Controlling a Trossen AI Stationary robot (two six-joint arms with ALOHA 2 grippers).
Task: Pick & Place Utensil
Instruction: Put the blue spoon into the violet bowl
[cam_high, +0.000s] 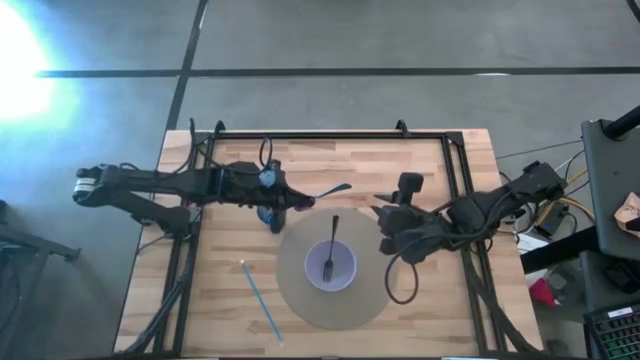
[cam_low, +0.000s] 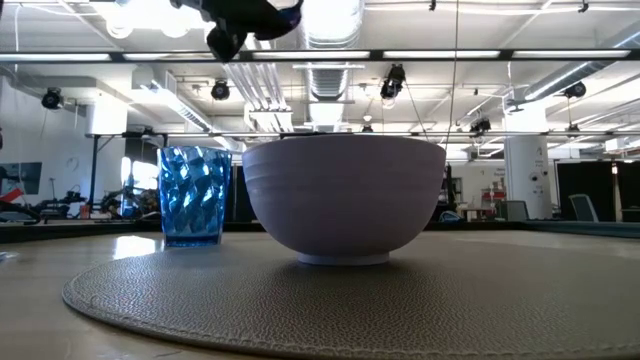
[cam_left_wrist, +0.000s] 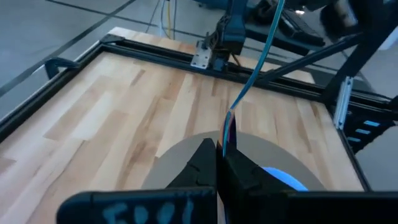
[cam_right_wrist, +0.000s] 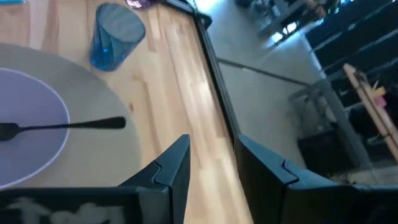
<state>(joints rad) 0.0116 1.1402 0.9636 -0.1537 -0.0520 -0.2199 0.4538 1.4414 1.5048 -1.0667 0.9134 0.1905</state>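
The wooden table (cam_high: 420, 300) is carrying a round grey mat (cam_high: 300, 290) w/ a lavender bowl (cam_high: 330, 265) sitting on it. A black fork (cam_high: 331, 247) is lying in the bowl, handle sticking out over the rim. The blue cup (cam_low: 194, 195) is standing just off the mat, under the left arm. The left gripper (cam_left_wrist: 221, 149) is hovering above the mat edge, fingers pinched tight on a spoon (cam_high: 328, 190) — its handle showing thin betw. the tips. The right gripper (cam_right_wrist: 211, 163) is moving beside the mat, fingers parted, holding nothing. A blue straw (cam_high: 262, 302) is lying loose on the wood.
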